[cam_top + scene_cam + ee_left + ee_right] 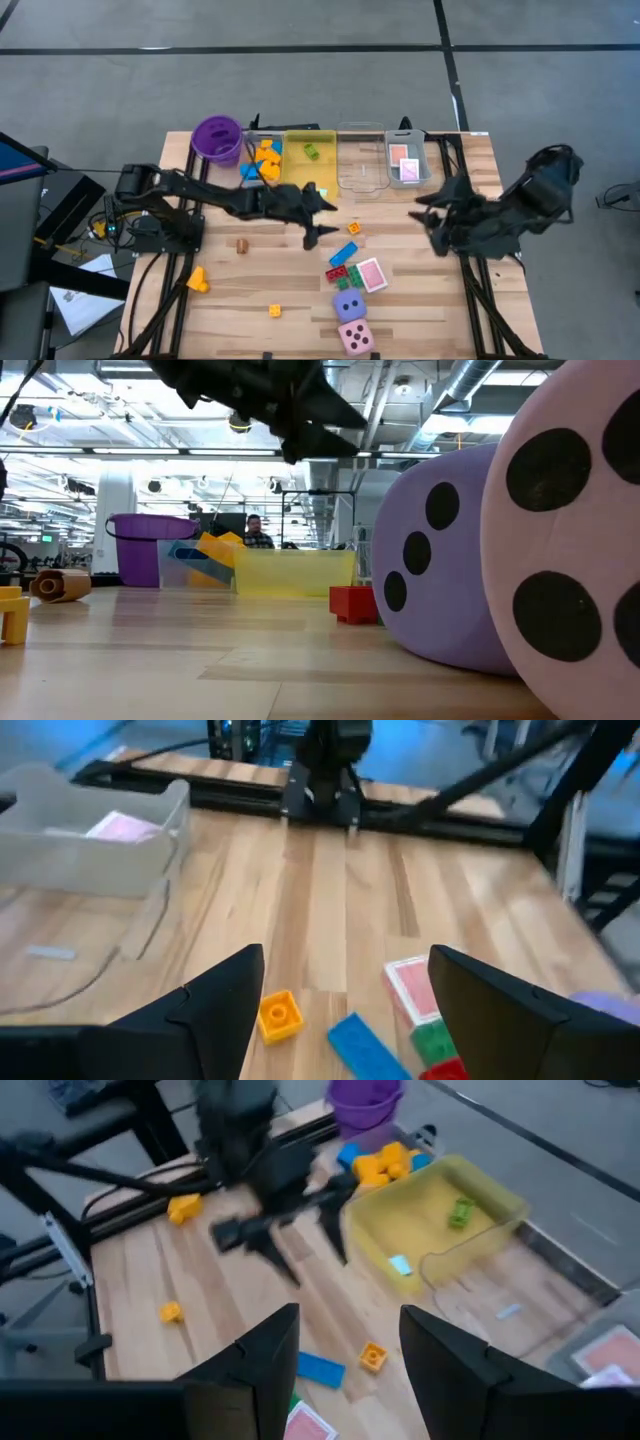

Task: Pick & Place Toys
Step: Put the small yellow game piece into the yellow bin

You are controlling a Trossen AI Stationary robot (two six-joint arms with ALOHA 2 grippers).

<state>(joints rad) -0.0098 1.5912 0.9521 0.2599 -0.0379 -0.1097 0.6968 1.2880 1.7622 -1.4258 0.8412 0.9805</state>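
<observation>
My left gripper (pixel 324 225) hangs open over the table's middle, nothing between its fingers. Just beyond its fingertips, toward the right, lie a yellow brick (pixel 278 1017), a blue brick (pixel 360 1045), a pink-backed card (pixel 410 988) and green and red bricks (pixel 342 273). A purple die (pixel 348 304) and a pink die (pixel 356 336) rest on the table near its front edge. My right gripper (pixel 426 218) is raised over the table's right side, open and empty; its wrist view shows the gap (pixel 350 1350).
Along the far edge stand a purple cup (pixel 217 138), a clear tray of orange and blue bricks (pixel 262 160), a yellow tray (pixel 300 172) with a green brick, an empty-looking clear tray (pixel 362 178) and one with cards (pixel 424 170). Loose bricks (pixel 197 280) (pixel 275 311) lie front left.
</observation>
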